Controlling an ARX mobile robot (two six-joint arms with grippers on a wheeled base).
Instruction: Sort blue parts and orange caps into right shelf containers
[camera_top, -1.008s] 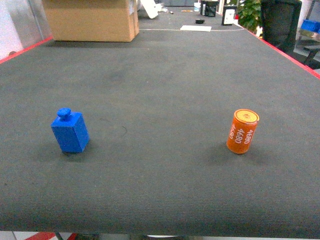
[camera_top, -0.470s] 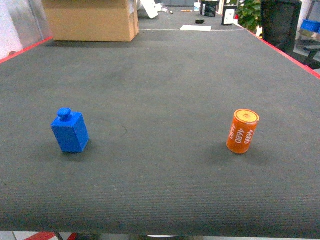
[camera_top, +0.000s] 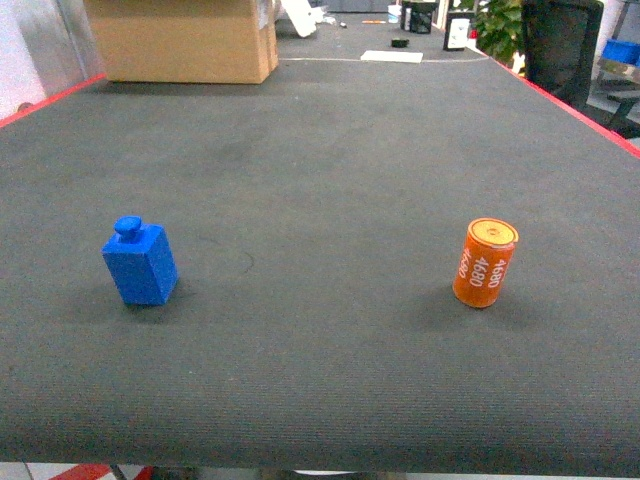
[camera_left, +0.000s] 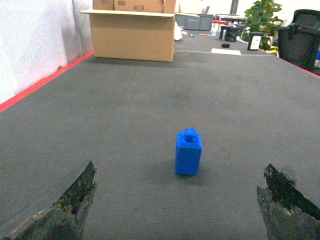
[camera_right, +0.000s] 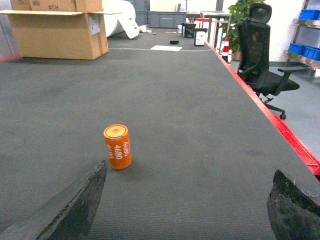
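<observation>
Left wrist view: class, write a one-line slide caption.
Open left gripper faces an upright blue part on the dark mat, cardboard box behind.

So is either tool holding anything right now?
No. The left tool is open short of the blue part; the right tool is open near the orange can.

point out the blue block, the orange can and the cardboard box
blue block (camera_top: 140, 264), head view, middle of its front face
orange can (camera_top: 485, 264), head view, side wall by the white numbers
cardboard box (camera_top: 180, 40), head view, its front panel
</observation>
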